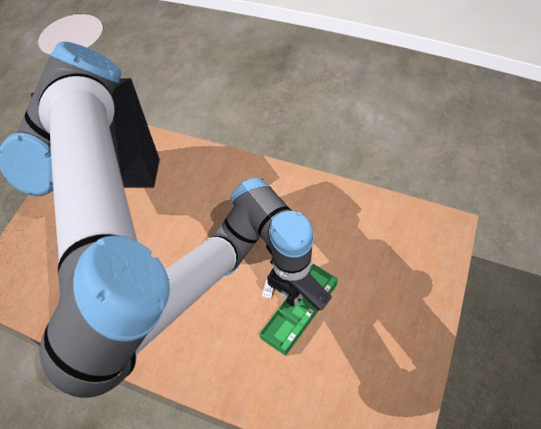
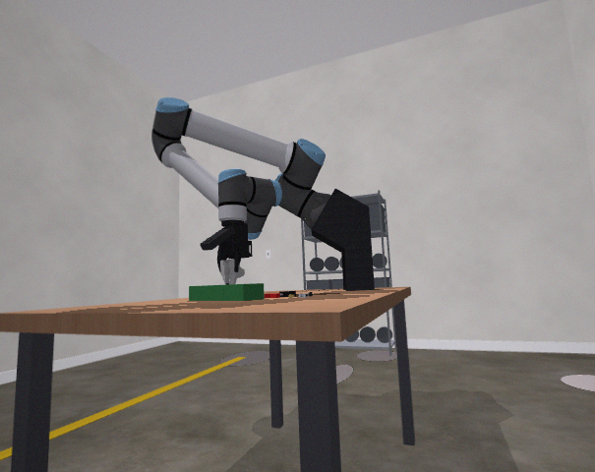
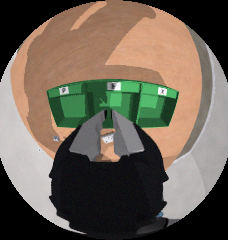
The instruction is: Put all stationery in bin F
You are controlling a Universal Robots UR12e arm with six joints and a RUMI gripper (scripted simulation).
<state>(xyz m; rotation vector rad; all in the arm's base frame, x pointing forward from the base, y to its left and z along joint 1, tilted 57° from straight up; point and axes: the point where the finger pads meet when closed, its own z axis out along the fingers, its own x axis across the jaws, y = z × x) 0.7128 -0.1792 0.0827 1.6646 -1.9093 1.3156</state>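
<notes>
Three joined green bins stand upright. The middle one, whose label looks like F [image 1: 292,310] [image 3: 127,91], lies between the P bin [image 1: 322,274] [image 3: 72,106] and the X bin [image 1: 279,328] [image 3: 150,102]. My gripper [image 1: 298,302] [image 2: 229,282] [image 3: 109,110] is shut, pointing down, its tips at about rim height over the middle bin. No held thing shows between the tips. A darker green patch inside the middle bin may be a shadow. A white block with dark marks [image 1: 267,290] [image 3: 108,138] lies on the table beside the bins.
In the exterior view, a red thing [image 2: 271,295], a black thing [image 2: 287,293] and small grey bits [image 2: 304,294] lie on the table [image 2: 175,321] behind the bins. A small grey thing [image 3: 56,138] shows near the P bin. The arm hides part of the table in the top view.
</notes>
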